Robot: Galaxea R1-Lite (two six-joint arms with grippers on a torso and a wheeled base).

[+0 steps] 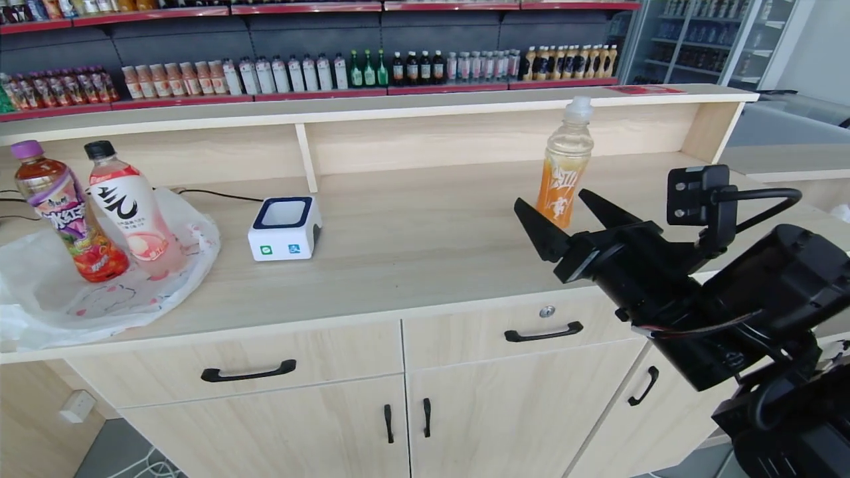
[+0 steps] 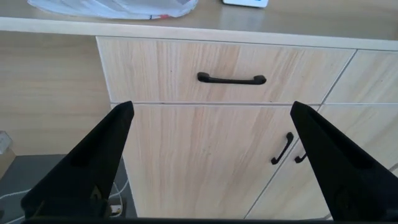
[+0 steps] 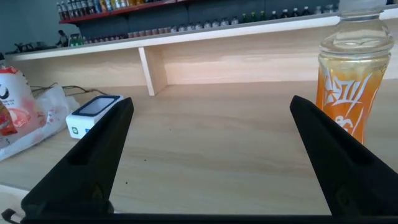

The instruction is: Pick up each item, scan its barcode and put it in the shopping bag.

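The orange bottle [image 1: 566, 162] stands upright on the bench [image 1: 425, 265], long axis vertical, cap up. It is ahead of the right tool [image 1: 549, 196], apart from it and not yet between its fingers. In the right wrist view the orange bottle [image 3: 352, 81] lies off the centre line of the right tool [image 3: 211, 102], beyond one finger rather than in the gap. The approach therefore probably needs a small swing toward the bottle before closing in. This tool is spread wide and holds nothing. It is by far the nearer arm for this pick.

The left tool [image 2: 211, 106] is also spread and empty. It hangs below the bench edge, facing a drawer [image 2: 231, 79], well away from the bottle.

Nothing stands between the right tool and the bottle. Behind the bottle rises the raised ledge [image 1: 505, 136] of the bench, which limits how far a push could send it (a tall, narrow bottle may tip if a finger clips it).

Well off to the right tool's left sits the scanner [image 1: 285, 228], window up. Farther left lies the bag [image 1: 99, 292], with a purple-capped bottle [image 1: 63, 212] and a black-capped bottle [image 1: 133, 212] standing upright at it. Whether they are inside the bag or only on it I cannot tell. The orange bottle looks like the last item to scan.
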